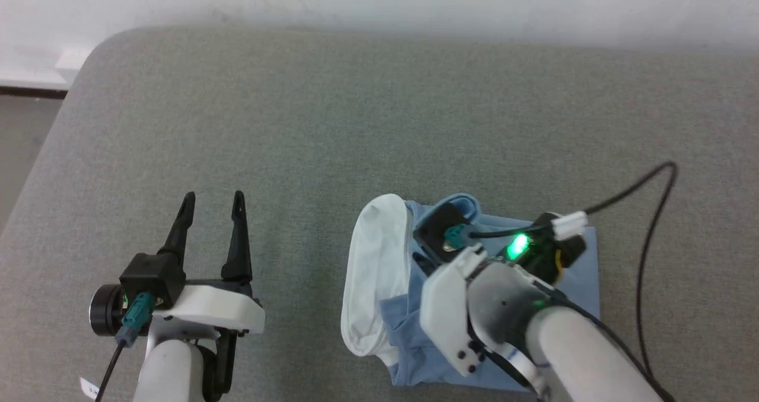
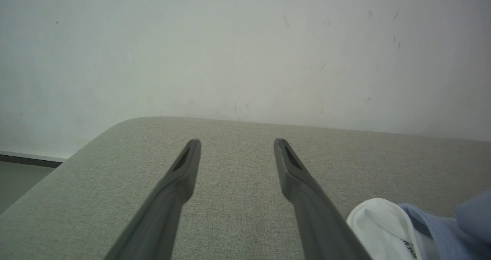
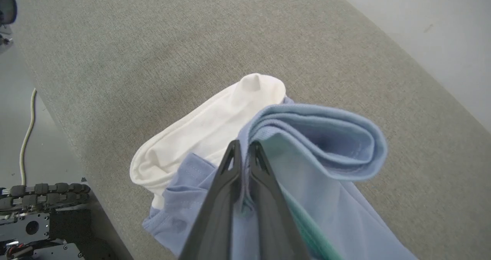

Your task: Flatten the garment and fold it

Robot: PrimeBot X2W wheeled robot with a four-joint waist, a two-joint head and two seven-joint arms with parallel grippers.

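L claw spread, empty, nr front-left of grey fabric bench; light blue knit polo shirt w/ white collar bunched at front edge, right of centre. L wrist: nothing btwn fingers. R wrist: R claw clenched on shirt fold. Prob. mid-fold; tidying left.

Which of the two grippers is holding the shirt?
The right gripper: its fingers are shut on a blue fold of the shirt. The left gripper is open, apart from it.
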